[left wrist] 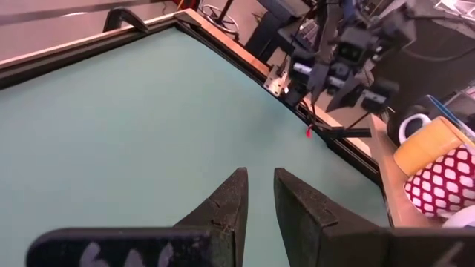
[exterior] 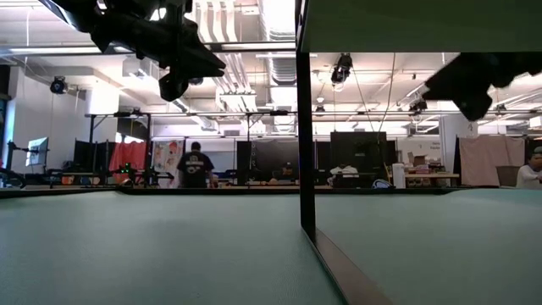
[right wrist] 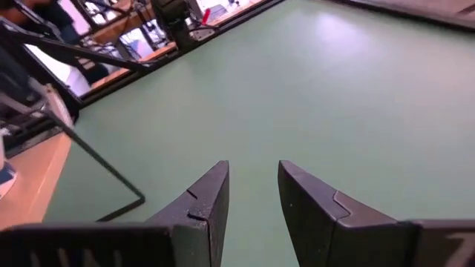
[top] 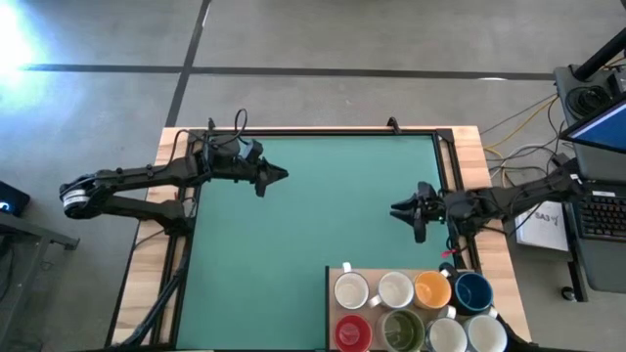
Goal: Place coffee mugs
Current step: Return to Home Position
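Several coffee mugs stand in two rows on a wooden board (top: 331, 311) at the table's near right corner: two white (top: 350, 290) (top: 395, 289), an orange (top: 431, 289) and a dark blue (top: 472, 291) in the far row, and a red (top: 352, 332), an olive-green-lined (top: 401, 330) and two white (top: 445, 335) in the near row. My left gripper (top: 281, 176) hovers open over the far left of the green mat, far from the mugs. My right gripper (top: 396, 208) hovers open above the mat's right part, a little beyond the mugs. Both hold nothing (left wrist: 258, 182) (right wrist: 252, 174).
The green mat (top: 313, 215) lies bare between the two grippers. A dark frame runs along the table's far and right edges (top: 445, 166). A thin black upright post (exterior: 305, 127) stands at the board's corner. People and desks show in the room beyond the table.
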